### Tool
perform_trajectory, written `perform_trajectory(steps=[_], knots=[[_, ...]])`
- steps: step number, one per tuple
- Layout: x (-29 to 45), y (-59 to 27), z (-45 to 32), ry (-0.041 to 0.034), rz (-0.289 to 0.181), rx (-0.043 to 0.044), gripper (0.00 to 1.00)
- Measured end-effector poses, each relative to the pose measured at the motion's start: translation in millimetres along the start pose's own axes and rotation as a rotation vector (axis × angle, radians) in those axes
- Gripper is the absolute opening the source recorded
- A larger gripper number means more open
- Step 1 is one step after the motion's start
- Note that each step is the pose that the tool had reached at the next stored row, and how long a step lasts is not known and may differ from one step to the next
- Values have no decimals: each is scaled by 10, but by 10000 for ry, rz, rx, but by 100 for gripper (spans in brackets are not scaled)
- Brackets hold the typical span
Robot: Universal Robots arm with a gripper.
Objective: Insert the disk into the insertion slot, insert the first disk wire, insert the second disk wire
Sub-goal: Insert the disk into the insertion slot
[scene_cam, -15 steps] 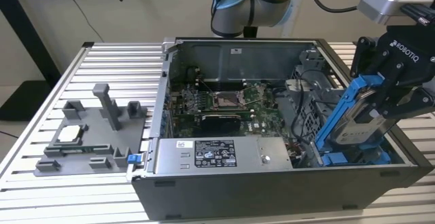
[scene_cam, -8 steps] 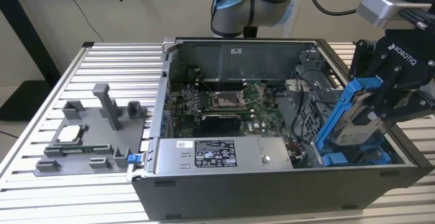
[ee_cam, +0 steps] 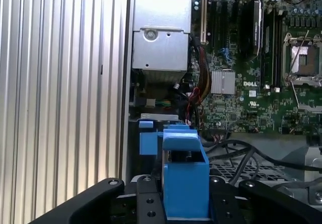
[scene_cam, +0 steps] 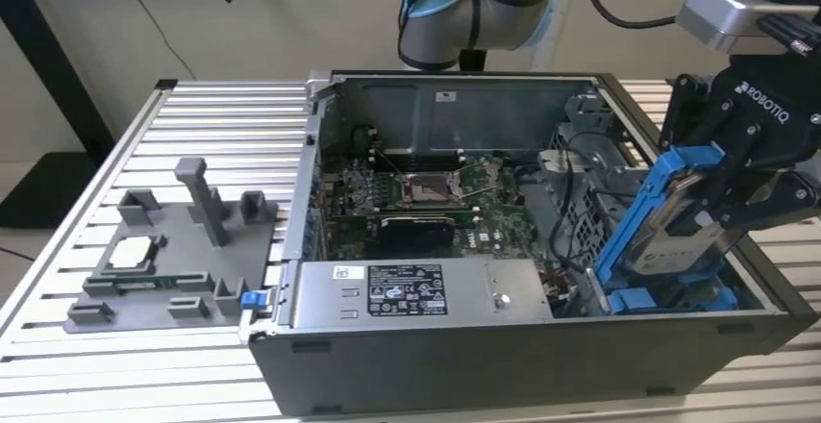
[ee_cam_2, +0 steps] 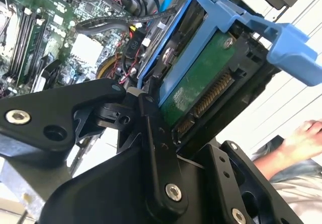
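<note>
In the exterior view, the gripper [scene_cam: 721, 202] is seen at the exterior view's right, above the open computer case [scene_cam: 513, 365]. The disk [scene_cam: 667, 240] is held in it, steeply tilted, with the lower end brought down close to the blue rails of the insertion slot [scene_cam: 637, 300] in the case's lower right corner. Whether the two touch cannot be told, and the disk is judged not yet seated. The power-supply box [scene_cam: 410, 293] and the motherboard [scene_cam: 430, 197] are seen towards the exterior view's left of the slot.

In the second wrist view, the black fingers [ee_cam_2: 151, 133] are seen clamped narrowly across the disk's thickness. The green circuit board [ee_cam_2: 201, 83] and the connector [ee_cam_2: 214, 95] are exposed on the disk's face, and the blue carrier frame [ee_cam_2: 236, 20] is wrapped round its edge. A person's hand [ee_cam_2: 304, 133] is seen beyond the case.

In the first wrist view, the end of the carrier frame [ee_cam: 185, 178] is gripped between the fingers [ee_cam: 147, 206], with the slot's blue tab [ee_cam: 147, 141] just beyond it.

The disk is judged stiff and fairly dense for its bulk, and sensitive to knocks. The bare board and connector are judged fragile, and the plastic frame somewhat springy and smooth. A hold across the flat faces near one end, clear of the connector, is judged sound, with firm but not crushing pressure.
</note>
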State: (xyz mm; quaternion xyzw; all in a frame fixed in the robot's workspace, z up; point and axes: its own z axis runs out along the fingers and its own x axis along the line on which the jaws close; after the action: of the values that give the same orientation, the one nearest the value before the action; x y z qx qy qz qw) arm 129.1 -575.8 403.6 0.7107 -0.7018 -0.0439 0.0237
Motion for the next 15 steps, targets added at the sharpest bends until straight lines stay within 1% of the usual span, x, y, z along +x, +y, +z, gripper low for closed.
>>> perform_trajectory(steps=[4, 8, 10, 12, 13, 15], knots=[[12, -13, -4, 5, 6, -66, 0], [22, -14, 3, 13, 8, -96, 0], [23, -10, 27, 28, 12, -99, 0], [26, -8, 78, -5, 6, -95, 0], [25, -11, 89, -7, 1, -95, 0], [25, -8, 80, 11, 6, -127, 0]])
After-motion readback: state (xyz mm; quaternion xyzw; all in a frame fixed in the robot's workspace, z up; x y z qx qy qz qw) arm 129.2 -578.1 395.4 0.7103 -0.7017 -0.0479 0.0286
